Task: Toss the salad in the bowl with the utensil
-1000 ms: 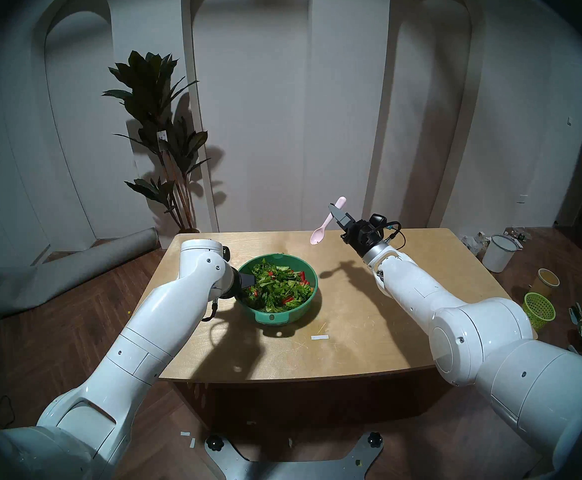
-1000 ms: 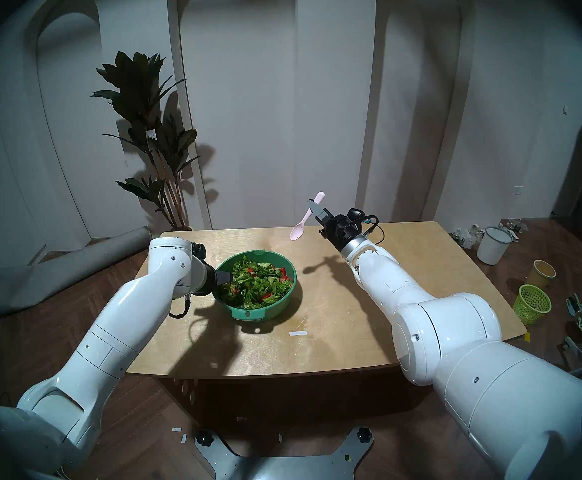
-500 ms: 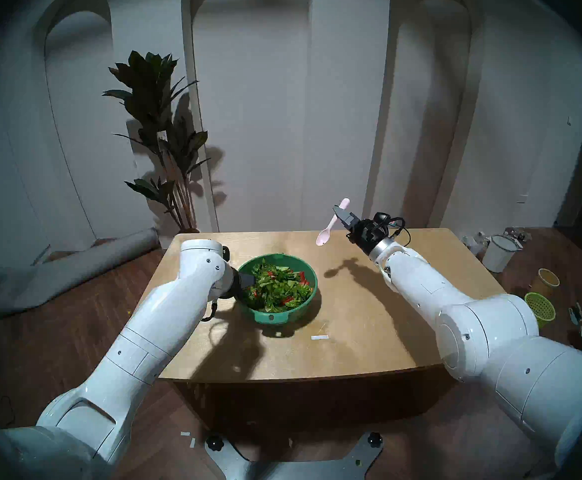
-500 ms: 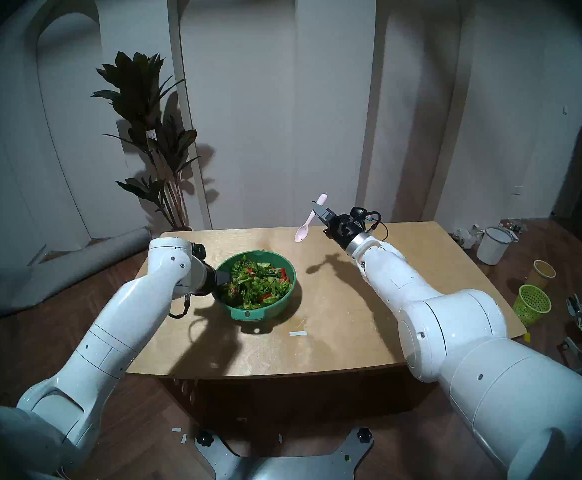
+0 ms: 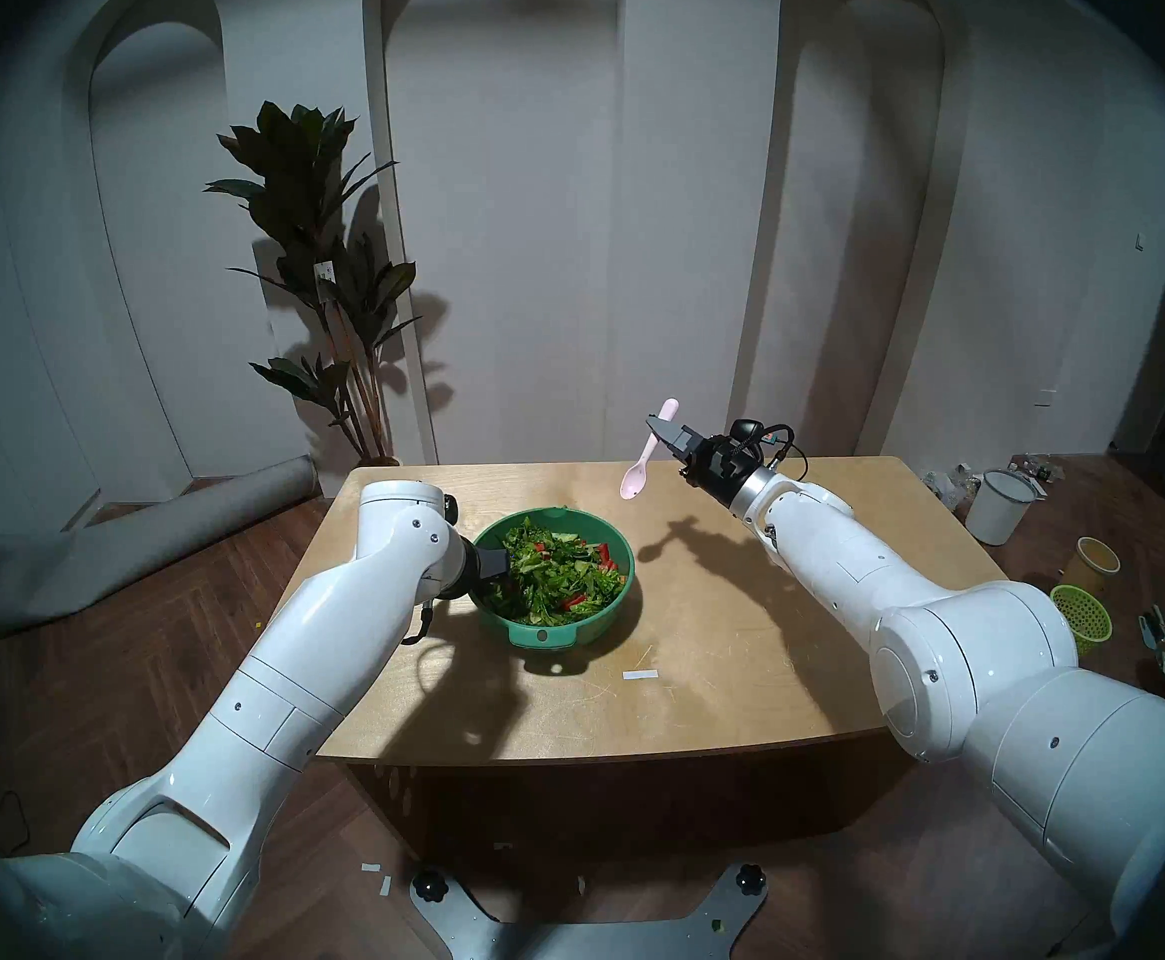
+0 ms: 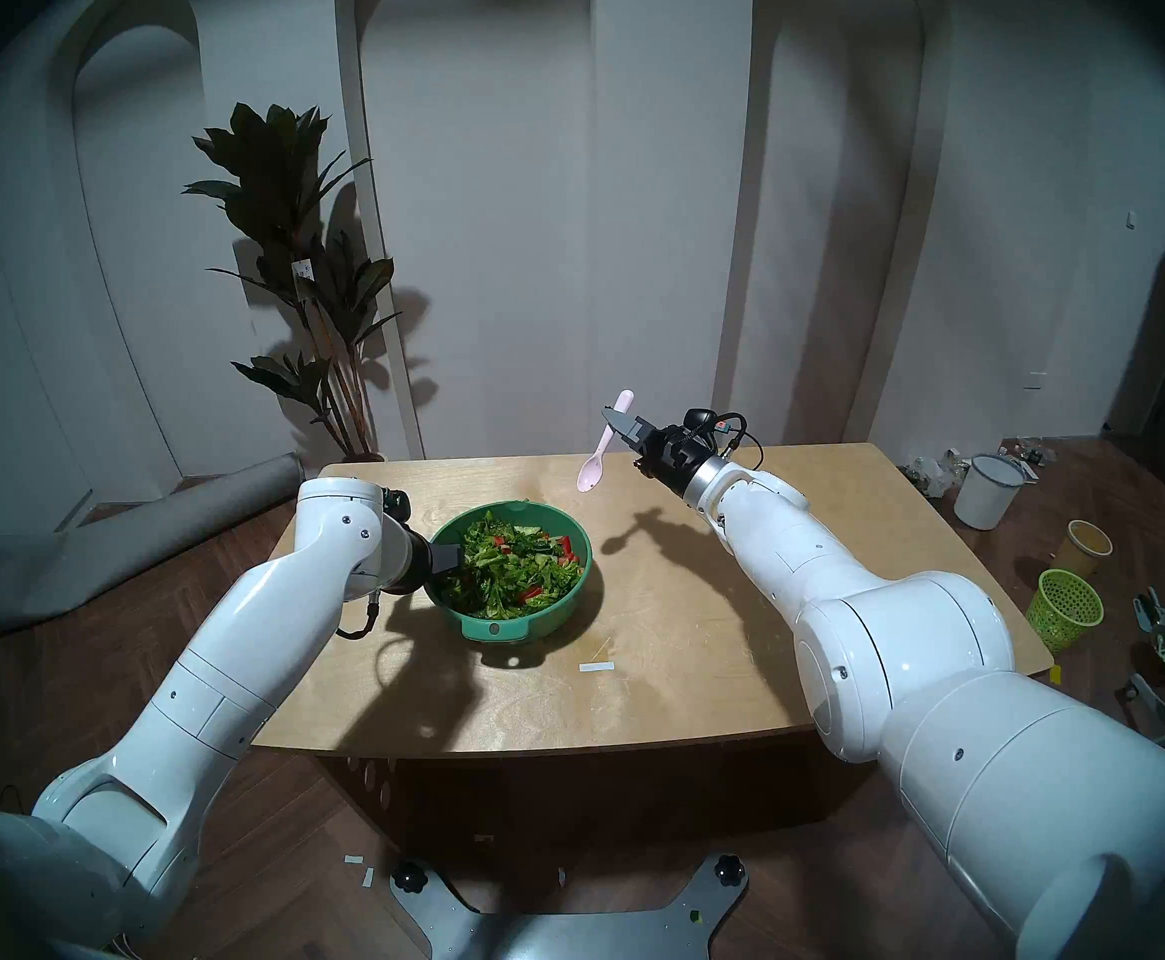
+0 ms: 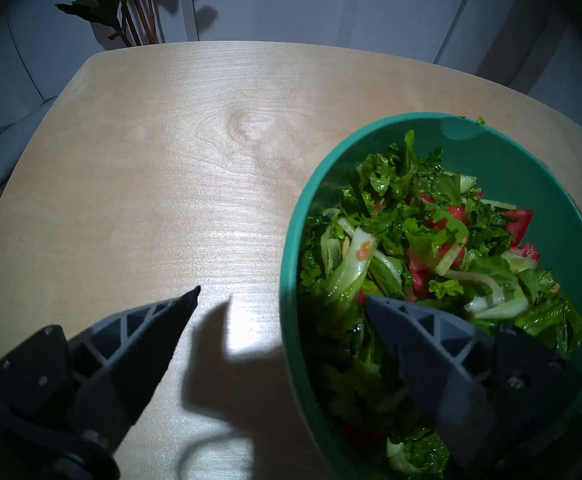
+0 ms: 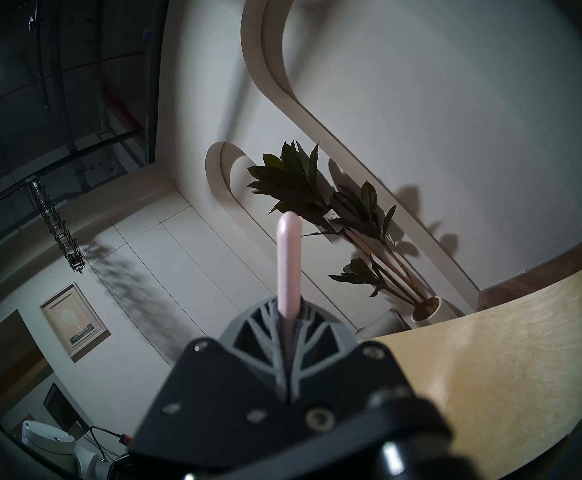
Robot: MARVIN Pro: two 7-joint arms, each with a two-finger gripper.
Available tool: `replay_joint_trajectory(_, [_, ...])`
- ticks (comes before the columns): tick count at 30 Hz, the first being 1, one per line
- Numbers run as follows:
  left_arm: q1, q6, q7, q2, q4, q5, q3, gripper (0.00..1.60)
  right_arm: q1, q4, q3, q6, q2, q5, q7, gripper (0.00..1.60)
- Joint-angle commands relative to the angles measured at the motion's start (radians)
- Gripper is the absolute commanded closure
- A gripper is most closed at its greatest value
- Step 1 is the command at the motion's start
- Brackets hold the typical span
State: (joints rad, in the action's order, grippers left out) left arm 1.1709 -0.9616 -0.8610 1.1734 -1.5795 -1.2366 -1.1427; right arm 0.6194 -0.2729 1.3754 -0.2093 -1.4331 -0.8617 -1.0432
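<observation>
- While the pink plastic spoon [image 5: 649, 449] hangs in the air off the bowl's far right side, scoop downward, the right tool [image 5: 660, 426] pinches its slim handle with its fingers pressed together on it; the handle's upper end pokes out beyond the fingers [image 8: 272, 334].
- Teal bowl [image 5: 606, 616] sits on the bench [image 5: 739, 661] full of salad [image 5: 555, 574]: lettuce, cucumber, red pieces.
- Left tool [image 7: 281, 304] stands spread astride the bowl's near-left rim, one finger outside over the bench, the other over the leaves, clamping nothing.
- Judged step: the spoon is carried but not yet in the salad, so tossing looks unstarted or paused.
- Next move calls for swinging the scoop over the bowl and lowering it into the leaves; the bowl may need steadying, since the rim is unheld.
- Hard to tell: whether the inner left finger touches the salad; the scoop is hidden from the right wrist view.
</observation>
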Motion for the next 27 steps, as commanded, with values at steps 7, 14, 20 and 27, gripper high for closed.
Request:
replay_joint_trajectory(7, [-0.040, 0.002, -0.013, 0.010, -0.060, 0.002, -0.015, 0.00, -0.025, -0.054, -0.012, -0.062, 0.027, 0.016, 0.005, 1.60])
replay_joint_trajectory(14, [-0.070, 0.005, -0.015, 0.002, -0.133, 0.005, -0.055, 0.00, -0.018, -0.066, -0.023, -0.097, 0.039, 0.027, 0.008, 1.60])
replay_joint_trajectory(20, [-0.055, 0.002, -0.028, -0.009, -0.182, 0.005, -0.082, 0.00, 0.023, -0.080, -0.017, -0.123, 0.045, 0.016, -0.018, 1.60])
replay_joint_trajectory(27, [-0.026, 0.002, -0.033, -0.017, -0.221, 0.003, -0.100, 0.00, 0.113, -0.120, -0.003, -0.048, 0.035, 0.006, -0.065, 1.60])
